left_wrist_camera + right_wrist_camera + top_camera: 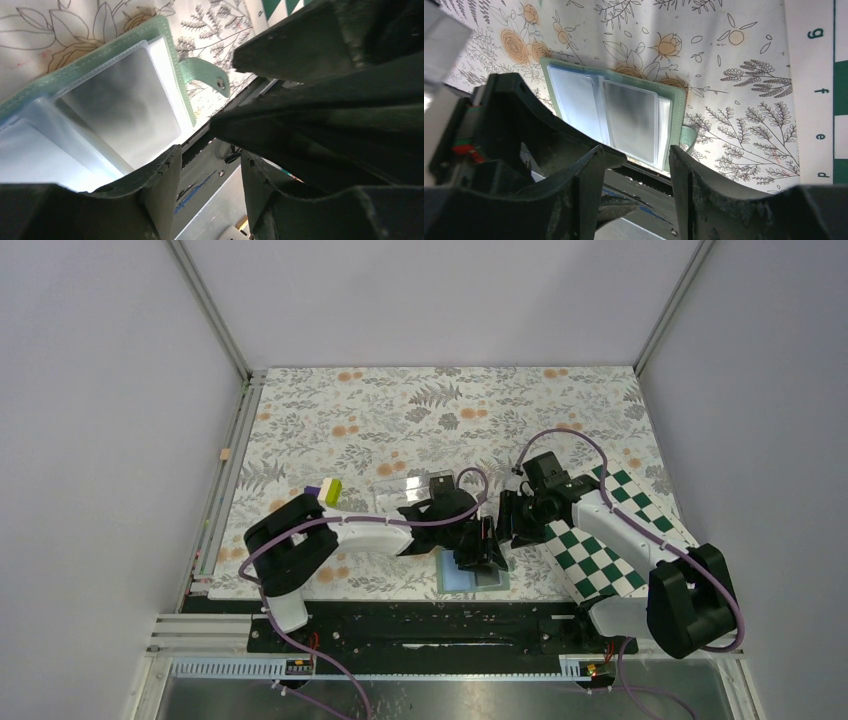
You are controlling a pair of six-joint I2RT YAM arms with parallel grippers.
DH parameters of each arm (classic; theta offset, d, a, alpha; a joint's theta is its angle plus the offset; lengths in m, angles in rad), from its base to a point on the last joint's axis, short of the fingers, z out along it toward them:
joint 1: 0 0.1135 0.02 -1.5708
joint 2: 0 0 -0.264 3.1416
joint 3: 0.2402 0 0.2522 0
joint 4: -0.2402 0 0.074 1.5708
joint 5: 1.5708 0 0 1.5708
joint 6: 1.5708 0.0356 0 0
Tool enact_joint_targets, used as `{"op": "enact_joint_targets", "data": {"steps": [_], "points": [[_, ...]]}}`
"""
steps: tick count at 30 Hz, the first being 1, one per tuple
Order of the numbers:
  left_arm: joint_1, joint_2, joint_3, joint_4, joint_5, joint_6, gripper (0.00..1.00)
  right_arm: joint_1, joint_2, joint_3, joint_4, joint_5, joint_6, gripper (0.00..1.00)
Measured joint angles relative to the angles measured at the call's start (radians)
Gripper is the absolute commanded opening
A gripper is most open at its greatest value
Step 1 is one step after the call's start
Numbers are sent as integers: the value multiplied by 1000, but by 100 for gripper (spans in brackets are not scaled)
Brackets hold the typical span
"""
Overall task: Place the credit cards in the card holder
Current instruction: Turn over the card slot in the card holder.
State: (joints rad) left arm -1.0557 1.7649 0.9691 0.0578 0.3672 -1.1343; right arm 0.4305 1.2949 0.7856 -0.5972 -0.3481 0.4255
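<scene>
Nearest the lens on the left wrist, the left gripper's (208, 160) dark fingers stand apart with nothing between them. Up and to the left of their tips the card holder (172, 60) lies open, clear sleeves upward, its snap strap (212, 77) reaching toward the right finger. From above, this gripper hangs right over the holder at the table's near edge, so I judge the left arm the nearer one. The right gripper (635, 155), just beside it, is likewise parted and empty. The holder sits straight beyond its fingertips, long axis running across the gap from one finger to the other. As for the credit cards, no loose one shows. Grey shading in the sleeve (631, 120) ahead of that gap may be a card, or only a reflection.
</scene>
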Motion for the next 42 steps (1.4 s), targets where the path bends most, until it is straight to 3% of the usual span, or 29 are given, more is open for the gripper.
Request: {"op": "enact_joint_targets", "data": {"steps": [9, 16, 20, 26, 32, 42], "points": [[-6, 20, 3, 4, 1, 14, 53, -13, -8, 0, -12, -5, -12, 60], [10, -151, -24, 29, -35, 69, 55, -17, -6, 11, -18, -15, -18, 61], [86, -286, -105, 133, -39, 72, 55, -17, 24, 69, -24, -35, -23, 61], [303, -376, -246, 216, -24, 42, 55, -17, 128, 209, -22, -56, -31, 62], [483, -375, -238, 90, -16, 58, 49, -18, 270, 349, -10, -92, -27, 61], [551, -139, 33, -154, -5, 171, 33, -18, 511, 536, 32, -167, 3, 51]]}}
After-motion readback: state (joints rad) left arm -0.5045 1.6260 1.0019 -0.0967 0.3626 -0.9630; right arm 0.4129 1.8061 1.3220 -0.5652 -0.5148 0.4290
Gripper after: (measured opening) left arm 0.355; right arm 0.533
